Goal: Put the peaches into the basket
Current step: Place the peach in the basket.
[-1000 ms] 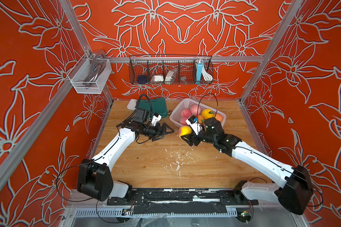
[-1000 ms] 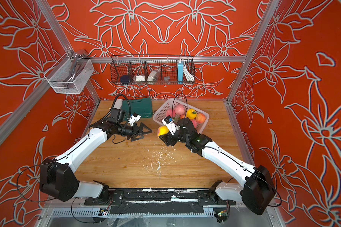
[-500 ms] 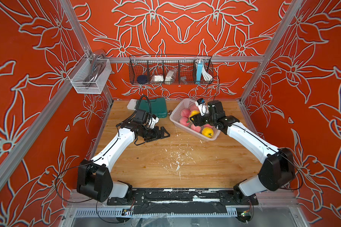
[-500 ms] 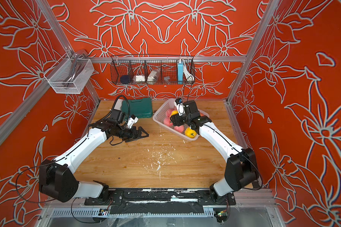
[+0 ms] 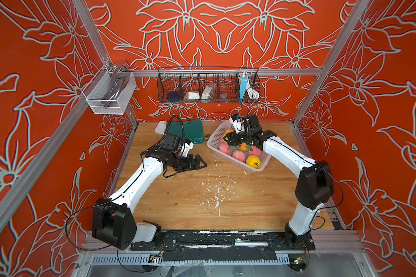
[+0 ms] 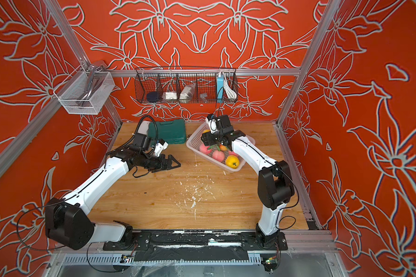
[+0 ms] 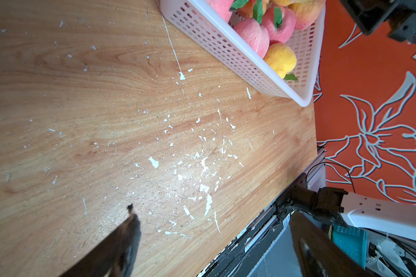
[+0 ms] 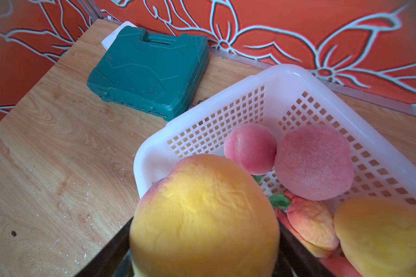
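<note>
Right hand (image 5: 231, 140) pinching yellow-orange peach (image 8: 202, 211) over basket (image 8: 286, 79) | left hand (image 5: 199, 163) spread wide, empty, above table (image 5: 202, 203)

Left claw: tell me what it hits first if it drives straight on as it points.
Probably the flecked wooden tabletop; the pale pink perforated plastic basket lies off to the side. Depth is unclear.

The wooden table (image 5: 190, 211) carries a green case (image 5: 193, 130) at the back, the basket (image 8: 286, 74) beside it, and scattered white flecks (image 5: 217, 204).
</note>
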